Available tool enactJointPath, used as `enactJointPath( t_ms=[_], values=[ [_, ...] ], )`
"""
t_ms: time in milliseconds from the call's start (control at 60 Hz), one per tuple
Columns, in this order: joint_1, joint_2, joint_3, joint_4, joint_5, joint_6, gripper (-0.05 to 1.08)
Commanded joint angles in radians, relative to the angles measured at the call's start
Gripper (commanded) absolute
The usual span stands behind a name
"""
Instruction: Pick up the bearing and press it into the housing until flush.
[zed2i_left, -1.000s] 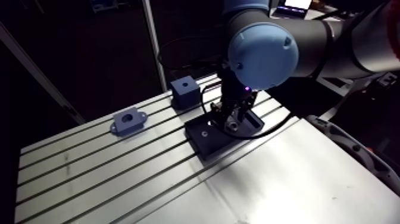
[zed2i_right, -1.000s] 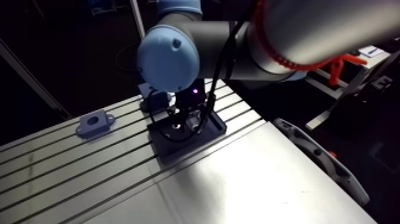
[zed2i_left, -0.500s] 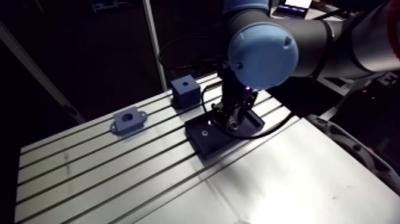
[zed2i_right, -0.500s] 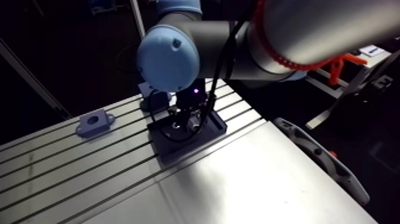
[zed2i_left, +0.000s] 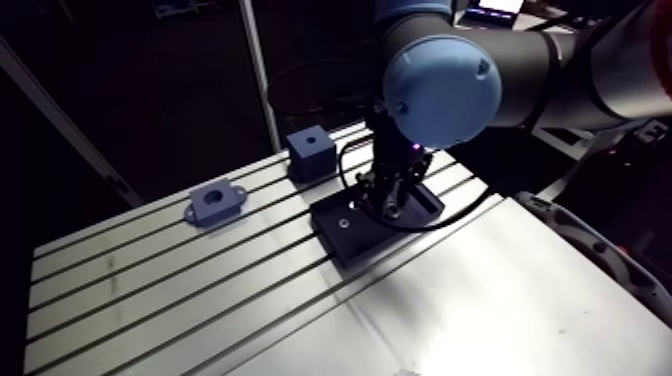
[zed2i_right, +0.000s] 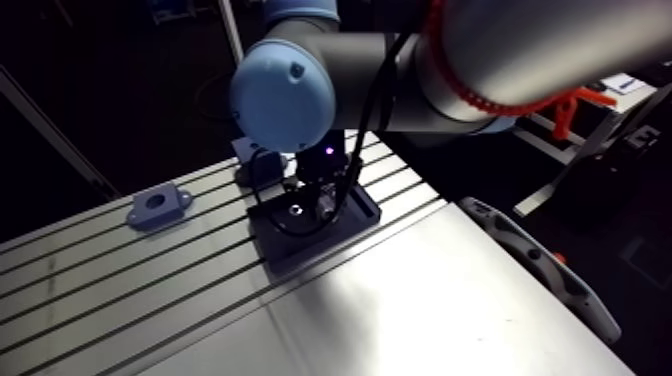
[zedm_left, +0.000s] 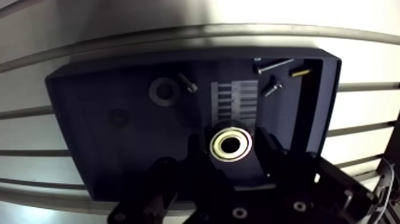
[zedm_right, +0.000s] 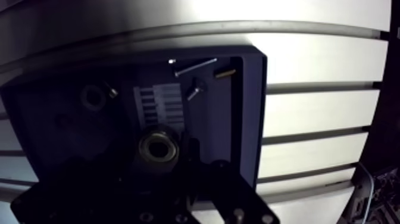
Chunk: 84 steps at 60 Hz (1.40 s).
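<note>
the slotted desk (zed2i_left: 480, 290) carried a dark tray (zedm_left: 101, 89), with the end effector (zedm_left: 230, 148) low over it. well apart from the tray stood a blue cube (zed2i_left: 311, 152) and a blue flanged block (zed2i_left: 216, 202) – each with a hole on top. the bearing (zedm_left: 231, 143) lay in the tray between the spread fingers, which flanked it without visibly pinching it. loose screws (zedm_left: 272, 65) lay just ahead.

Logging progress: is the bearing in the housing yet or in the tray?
In the tray: the bearing lies flat in the dark tray; the flanged housing stands apart, bore empty.
</note>
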Motion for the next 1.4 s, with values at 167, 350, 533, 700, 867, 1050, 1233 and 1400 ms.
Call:
enactJointPath(
  t_ms=[167, 350, 533, 700, 867, 1050, 1233, 1400],
  values=[
    [-0.002, 0.0, 0.003, 0.002, 0.001, 0.0, 0.49],
    [-0.003, 0.0, 0.006, 0.004, 0.0, -0.002, 0.49],
    [-0.003, 0.0, 0.006, 0.004, 0.002, -0.002, 0.5],
    [-0.003, -0.001, 0.006, 0.004, 0.002, -0.002, 0.5],
    [-0.003, -0.001, 0.005, 0.005, 0.002, -0.002, 0.55],
    [-0.003, -0.001, 0.003, 0.007, 0.002, -0.002, 0.59],
    [-0.005, -0.009, -0.004, 0.012, 0.002, -0.002, 0.61],
    [-0.005, -0.025, -0.03, 0.063, 0.002, 0.0, 0.61]
  ],
)
